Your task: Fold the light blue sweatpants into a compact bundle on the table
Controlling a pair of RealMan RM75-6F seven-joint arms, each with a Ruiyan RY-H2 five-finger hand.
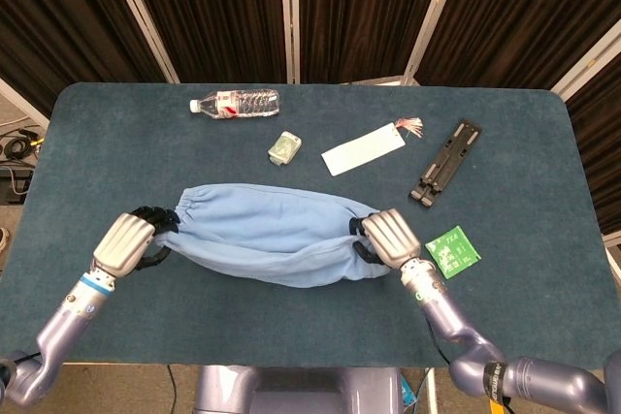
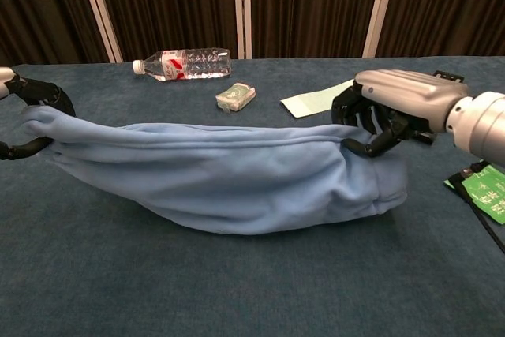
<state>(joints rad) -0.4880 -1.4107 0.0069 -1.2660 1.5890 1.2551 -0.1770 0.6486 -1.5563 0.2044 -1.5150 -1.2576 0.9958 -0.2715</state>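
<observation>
Light blue sweatpants (image 1: 272, 235) lie doubled over lengthwise in a long band across the middle of the table (image 1: 97, 143), nearer its front edge than its back edge. The left hand (image 1: 126, 242) grips the band's left end, fingers curled round the gathered cloth; in the chest view only its dark fingers (image 2: 39, 96) show at the frame's left border, clamped on the fabric. The right hand (image 1: 388, 237) grips the right end, its fingers (image 2: 359, 120) closed over the upper fold of the cloth. In the chest view the held upper edge runs taut between the two hands, and the cloth below it sags to the tabletop.

Toward the back edge, left of centre, a clear water bottle (image 1: 236, 103) lies on its side. Nearer the middle sits a small green packet (image 1: 283, 147), and just right of it a pale paper strip (image 1: 362, 151) with a red tassel at one end. A black folding stand (image 1: 446, 162) lies toward the right edge. A green sachet (image 1: 452, 251) rests just beside the right hand, apart from the sweatpants.
</observation>
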